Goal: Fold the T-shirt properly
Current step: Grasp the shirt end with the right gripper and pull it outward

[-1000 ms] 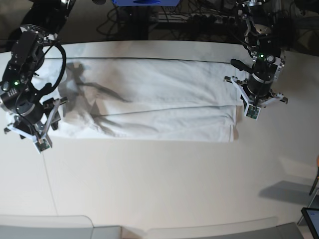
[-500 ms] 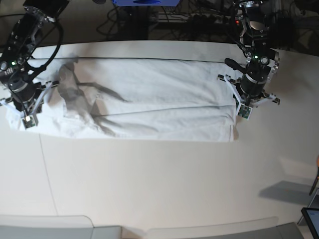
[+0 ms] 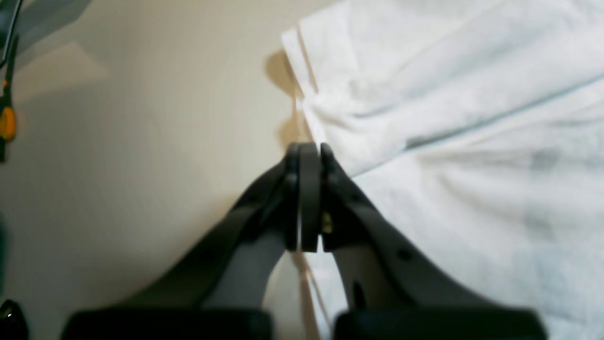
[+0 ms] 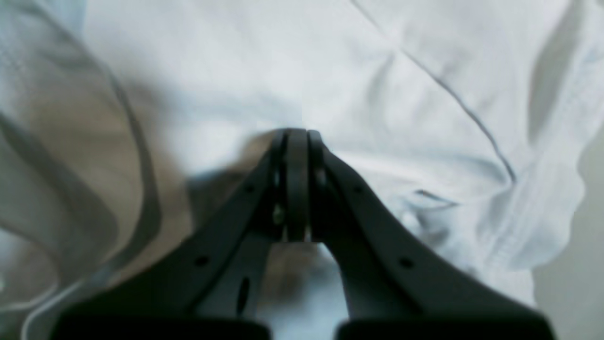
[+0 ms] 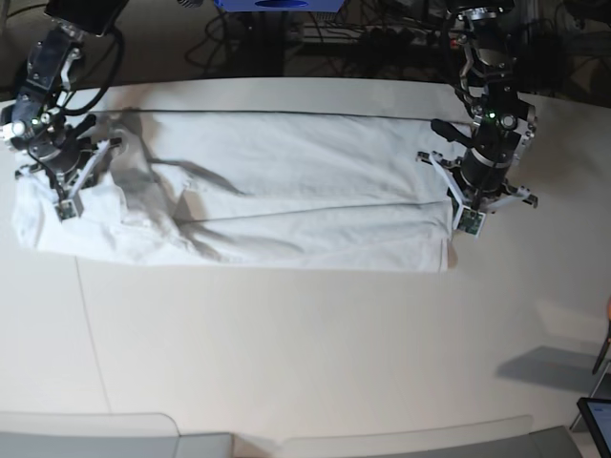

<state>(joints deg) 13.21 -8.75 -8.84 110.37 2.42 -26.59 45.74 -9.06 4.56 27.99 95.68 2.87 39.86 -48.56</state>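
Observation:
The white T-shirt [image 5: 286, 191] lies in a long folded band across the far half of the off-white table [image 5: 286, 363], bunched and wrinkled at its left end. My right gripper [image 5: 65, 200] is over that bunched end. Its wrist view shows it [image 4: 296, 133] shut, tips against the T-shirt [image 4: 236, 71], with no cloth showing between the jaws. My left gripper [image 5: 468, 215] stands at the shirt's right edge. Its wrist view shows it [image 3: 304, 146] shut, tips beside the hem of the T-shirt [image 3: 448, 141] and over the bare table [image 3: 141, 141].
Cables and dark equipment [image 5: 382, 38] run behind the table's far edge, with a blue object [image 5: 272, 5] at the top. Grey chair backs [image 5: 86, 434] line the near edge. A tablet corner [image 5: 597, 420] shows at the lower right.
My right arm has moved from the shirt's lower-left corner up onto its bunched left end, and its jaws have closed. The left arm has shifted only slightly and stayed shut.

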